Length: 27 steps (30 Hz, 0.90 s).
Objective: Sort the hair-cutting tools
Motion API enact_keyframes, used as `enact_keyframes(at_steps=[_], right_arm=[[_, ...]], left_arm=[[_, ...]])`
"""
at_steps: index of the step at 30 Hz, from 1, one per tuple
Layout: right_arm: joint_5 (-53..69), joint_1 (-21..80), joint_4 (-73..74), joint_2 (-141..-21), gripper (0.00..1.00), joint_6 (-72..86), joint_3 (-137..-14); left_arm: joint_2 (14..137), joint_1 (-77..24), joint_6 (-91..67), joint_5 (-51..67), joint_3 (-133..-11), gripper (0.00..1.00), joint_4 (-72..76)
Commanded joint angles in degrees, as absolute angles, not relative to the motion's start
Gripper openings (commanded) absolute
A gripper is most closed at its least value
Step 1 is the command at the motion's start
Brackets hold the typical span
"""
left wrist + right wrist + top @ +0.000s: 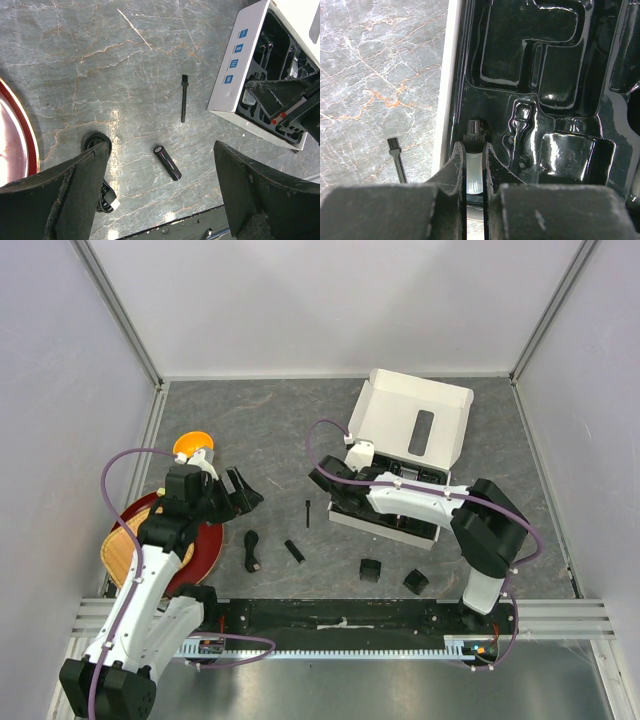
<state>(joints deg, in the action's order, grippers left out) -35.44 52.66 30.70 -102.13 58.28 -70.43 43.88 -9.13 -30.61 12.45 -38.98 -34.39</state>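
My right gripper (474,150) is shut on a tiny clear bottle (474,172) with a black cap, low over the left end of the black tray (560,60) in the white box (415,425). In the top view this gripper (325,480) hides the bottle. My left gripper (160,148) hangs open and empty above the table, also seen from the top (242,496). Below it lie a short black cylinder (167,163), a coiled black cable (102,192) and a thin black brush (184,98). Two black guard combs (371,570) (416,582) sit near the front edge.
An orange bowl (193,445) stands at the left. A red round tray (205,545) holding a wooden piece (125,552) lies under my left arm. The box's lid stands up at the back. The brush (397,160) lies just left of the box wall (447,75).
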Motion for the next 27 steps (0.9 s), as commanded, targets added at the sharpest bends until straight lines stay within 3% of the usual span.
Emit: enact_keyframes(at_steps=[1, 9, 13, 17, 24, 27], right_arm=[[-34.5, 53.1, 29.2, -103.6, 0.07, 59.6, -71.2], [-36.0, 54.2, 33.0, -103.6, 0.13, 62.8, -71.3], [-37.2, 54.6, 34.1, -102.9, 0.32, 63.9, -71.5], [-38.9, 55.4, 34.1, -100.8, 0.45, 63.9, -71.4], [-40.7, 55.3, 34.1, -98.5, 0.43, 61.6, -72.6], [-41.3, 55.3, 34.1, -98.6, 0.36, 60.1, -73.4]], left_arm=[[43.8, -9.4, -30.8, 13.8, -39.6, 0.92, -34.1], [43.7, -9.4, -30.8, 13.7, -39.6, 0.92, -34.0], [43.6, -9.4, -30.8, 13.7, -39.6, 0.92, -34.0], [43.5, -9.3, -30.7, 13.7, -39.6, 0.92, -34.0], [43.4, -9.4, -30.7, 13.6, -39.6, 0.92, -34.0], [43.2, -9.4, -30.8, 13.6, -39.6, 0.92, -34.0]])
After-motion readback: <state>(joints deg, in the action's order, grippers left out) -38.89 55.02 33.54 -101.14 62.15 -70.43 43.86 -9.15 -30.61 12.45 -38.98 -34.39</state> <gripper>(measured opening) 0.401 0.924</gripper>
